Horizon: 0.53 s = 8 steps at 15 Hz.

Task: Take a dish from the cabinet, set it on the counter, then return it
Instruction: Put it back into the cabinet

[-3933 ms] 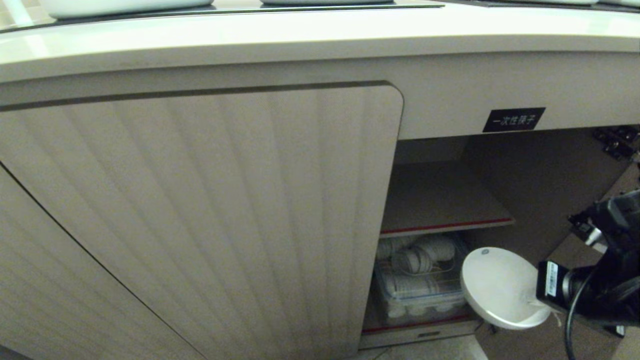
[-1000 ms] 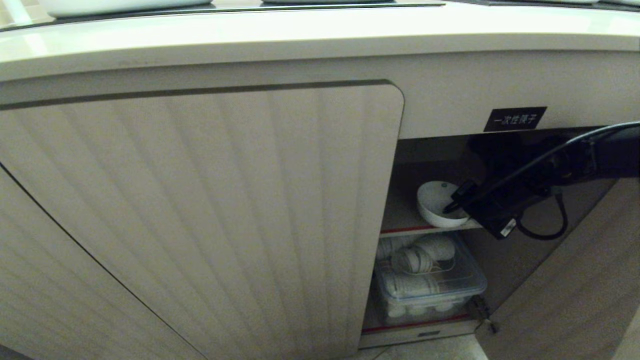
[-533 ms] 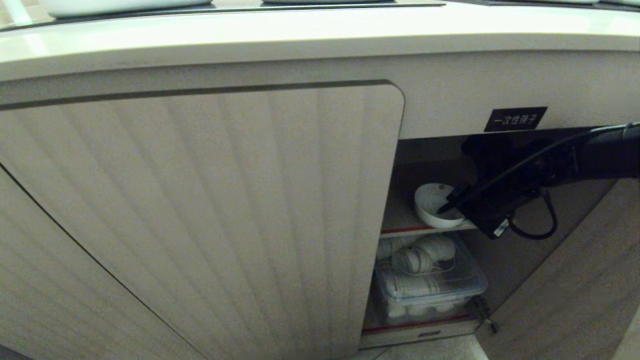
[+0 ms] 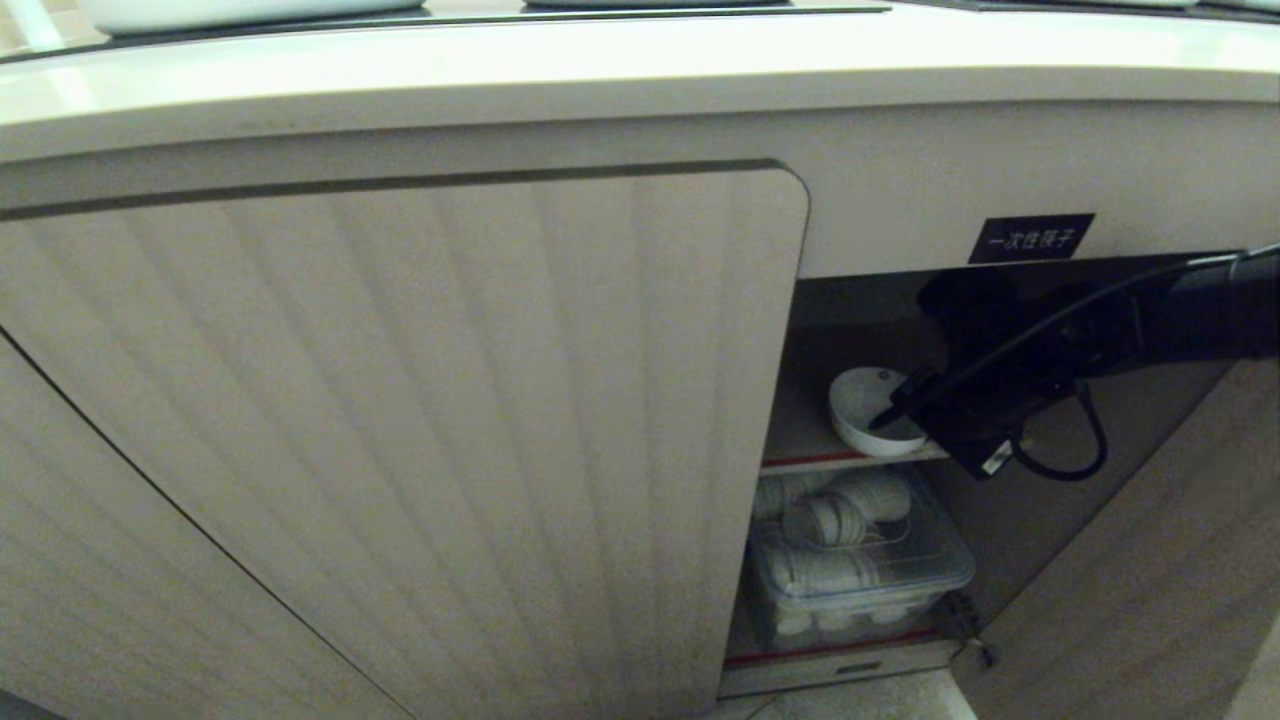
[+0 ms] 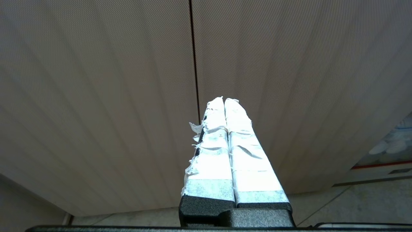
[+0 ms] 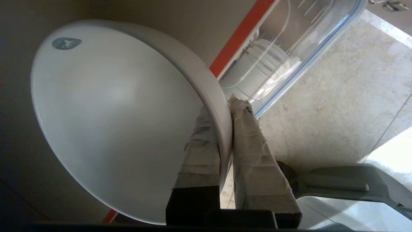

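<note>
bowl [image 4: 865,408] x1 | clear box [image 4: 930,580] x1 | shelves [image 4: 800,440] x2 | label [image 4: 1030,239] x1

Pale speckled stone floor tiles [image 6: 325,106] under warm, dim indoor light.

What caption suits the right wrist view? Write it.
Right gripper pinching the white bowl's rim over the cabinet's red-edged shelf.

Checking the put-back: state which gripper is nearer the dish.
Right. The right gripper is clamped on the rim of the dish at the cabinet's upper shelf; the left gripper faces a closed ribbed door, away from it.
</note>
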### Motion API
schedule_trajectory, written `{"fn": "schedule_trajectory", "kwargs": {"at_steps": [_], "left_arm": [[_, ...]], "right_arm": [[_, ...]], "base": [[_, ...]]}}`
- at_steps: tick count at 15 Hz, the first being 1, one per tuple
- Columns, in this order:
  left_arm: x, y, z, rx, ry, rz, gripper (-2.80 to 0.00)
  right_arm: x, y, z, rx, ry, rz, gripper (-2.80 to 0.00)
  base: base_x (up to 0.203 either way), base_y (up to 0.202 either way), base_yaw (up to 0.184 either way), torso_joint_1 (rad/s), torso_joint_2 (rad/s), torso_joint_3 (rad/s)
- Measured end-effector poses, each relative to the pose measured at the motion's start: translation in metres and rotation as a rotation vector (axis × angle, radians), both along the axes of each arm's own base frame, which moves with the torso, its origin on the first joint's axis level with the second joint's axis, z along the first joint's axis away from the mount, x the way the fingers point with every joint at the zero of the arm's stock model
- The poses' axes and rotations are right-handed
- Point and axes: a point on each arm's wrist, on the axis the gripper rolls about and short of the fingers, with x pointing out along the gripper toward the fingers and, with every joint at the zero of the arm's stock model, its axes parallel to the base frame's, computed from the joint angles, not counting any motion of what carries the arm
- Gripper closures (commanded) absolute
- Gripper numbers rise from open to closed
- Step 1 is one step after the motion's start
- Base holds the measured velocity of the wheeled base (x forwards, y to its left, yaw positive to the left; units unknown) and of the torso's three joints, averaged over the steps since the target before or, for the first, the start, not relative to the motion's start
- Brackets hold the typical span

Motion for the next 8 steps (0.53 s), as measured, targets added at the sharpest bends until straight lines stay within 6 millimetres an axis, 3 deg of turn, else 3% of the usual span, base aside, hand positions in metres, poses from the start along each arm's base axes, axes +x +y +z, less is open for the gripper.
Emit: {"fn": "schedule_trajectory", "kwargs": {"at_steps": [8], "left_arm": [[0.0000,0.0000,0.0000,0.000,0.000,0.000,0.00]], "right_arm": [[0.0089,0.0016,0.0003,-0.012,-0.018,-0.017,0.00]], "base": [[0.000,0.000,0.000,0.000,0.00,0.000]]}}
